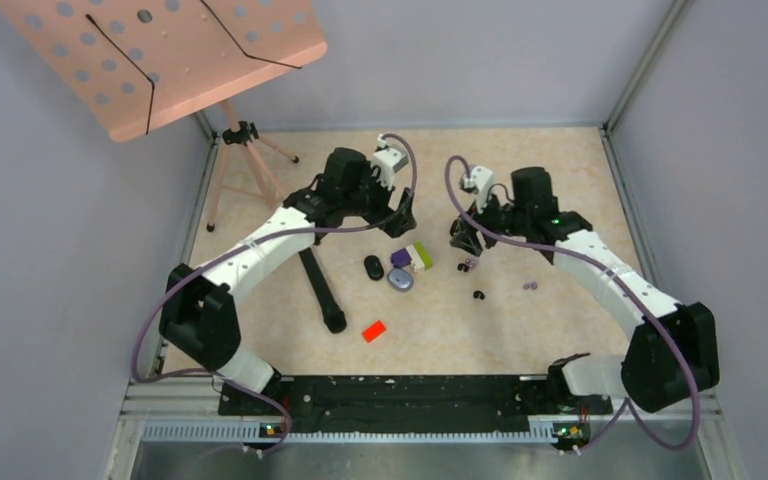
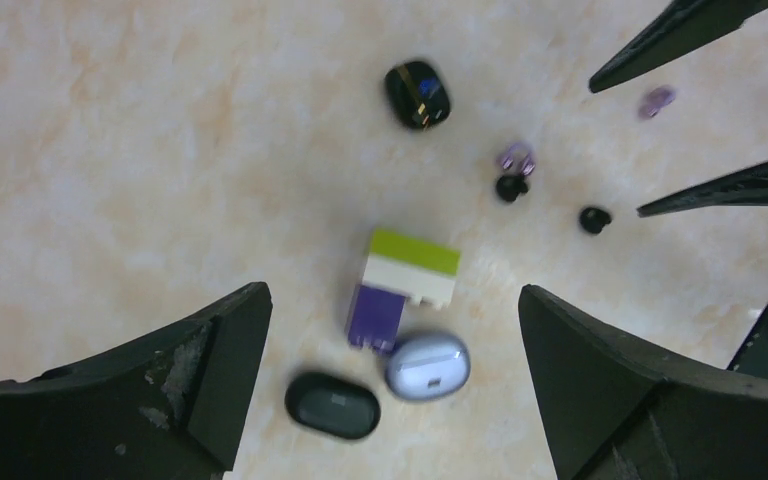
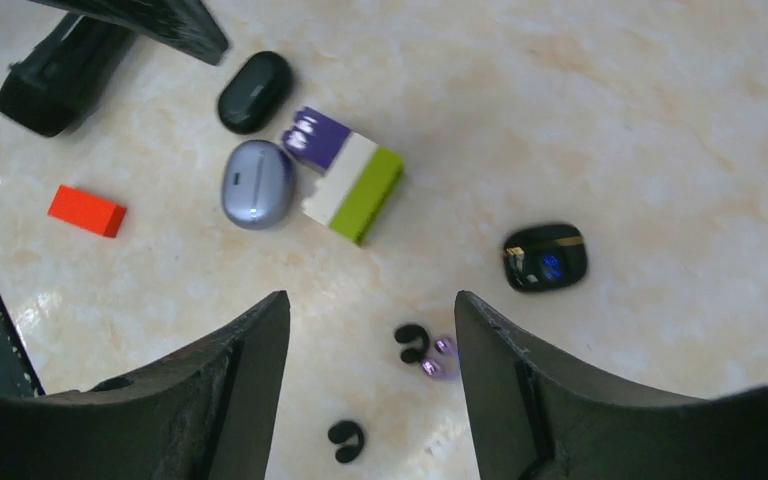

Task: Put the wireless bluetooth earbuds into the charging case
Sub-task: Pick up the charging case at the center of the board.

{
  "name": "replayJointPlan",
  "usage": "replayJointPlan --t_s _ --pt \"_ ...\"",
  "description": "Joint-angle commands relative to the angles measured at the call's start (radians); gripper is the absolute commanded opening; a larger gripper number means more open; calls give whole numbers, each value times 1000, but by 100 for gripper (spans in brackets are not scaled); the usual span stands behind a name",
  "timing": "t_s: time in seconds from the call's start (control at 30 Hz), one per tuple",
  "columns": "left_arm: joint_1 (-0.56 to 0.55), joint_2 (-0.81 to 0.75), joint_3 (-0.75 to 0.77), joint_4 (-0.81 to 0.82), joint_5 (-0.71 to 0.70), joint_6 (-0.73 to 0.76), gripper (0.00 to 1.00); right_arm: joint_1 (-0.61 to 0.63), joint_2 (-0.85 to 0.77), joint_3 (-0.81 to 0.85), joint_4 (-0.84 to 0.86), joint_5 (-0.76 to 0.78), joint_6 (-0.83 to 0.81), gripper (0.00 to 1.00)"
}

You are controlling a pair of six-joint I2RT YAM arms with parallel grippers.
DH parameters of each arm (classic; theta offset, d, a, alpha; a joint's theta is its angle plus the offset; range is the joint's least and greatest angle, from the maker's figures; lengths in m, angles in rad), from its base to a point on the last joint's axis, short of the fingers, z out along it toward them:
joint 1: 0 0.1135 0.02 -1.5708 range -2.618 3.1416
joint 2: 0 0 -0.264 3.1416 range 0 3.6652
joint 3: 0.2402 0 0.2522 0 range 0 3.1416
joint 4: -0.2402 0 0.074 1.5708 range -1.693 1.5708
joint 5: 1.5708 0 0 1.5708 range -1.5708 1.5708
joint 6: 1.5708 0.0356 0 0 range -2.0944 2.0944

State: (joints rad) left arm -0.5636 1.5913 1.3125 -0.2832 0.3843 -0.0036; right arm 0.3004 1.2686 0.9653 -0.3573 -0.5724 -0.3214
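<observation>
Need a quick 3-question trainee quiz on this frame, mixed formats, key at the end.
1. True or false: the left gripper and the right gripper are both open and empty.
2. On the block stack, which colour is the end farthest from the lilac case? A green, B purple, C white.
3. How many charging cases lie on the table?
Key: 1 true. 2 A. 3 three: the lilac case, the matte black case and the glossy black case.

We are seeing the marbled table [image 1: 520,330] carrying a brick stack [image 3: 345,172]. A lilac case [image 3: 257,183] and a matte black case [image 3: 255,91] are lying just beside it, with the earbuds [image 3: 412,342], a glossy black case [image 3: 545,257] and a red block [image 3: 86,211] lying farther from it.
</observation>
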Motion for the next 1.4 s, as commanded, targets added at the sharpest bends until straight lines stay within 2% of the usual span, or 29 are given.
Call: replayJointPlan --t_s 0.0,0.07,0.1,0.17,0.3,0.4,0.53,0.77,0.97,1.13,1.37 --pt "5 -109 -151 -99 -242 -41 99 137 87 1 86 -51 -109 57" --pt "13 -149 -230 -116 -342 -104 99 202 140 9 93 -55 -129 50" --pt "23 -170 -263 -115 -340 -97 99 228 166 14 95 -53 -143 47" --pt "54 -216 -325 -102 -290 -71 99 277 217 21 101 -42 -155 43" --pt "164 -247 -404 -89 -161 -140 99 349 298 50 108 -9 -140 40" --pt "246 -256 -437 -86 -158 -196 97 383 338 75 120 24 -120 40" --pt "328 -293 -493 -56 -142 -257 95 421 372 89 128 58 -107 45" --pt "348 -375 -568 -26 -95 -281 93 468 394 55 155 150 -108 62" --pt "374 -422 -586 -16 -50 -290 92 506 424 48 209 241 -76 65" --pt "396 -438 -585 -23 -45 -303 92 518 479 80 251 341 38 67" --pt "438 -465 -599 -2 -34 -345 91 528 549 140 232 387 138 67"
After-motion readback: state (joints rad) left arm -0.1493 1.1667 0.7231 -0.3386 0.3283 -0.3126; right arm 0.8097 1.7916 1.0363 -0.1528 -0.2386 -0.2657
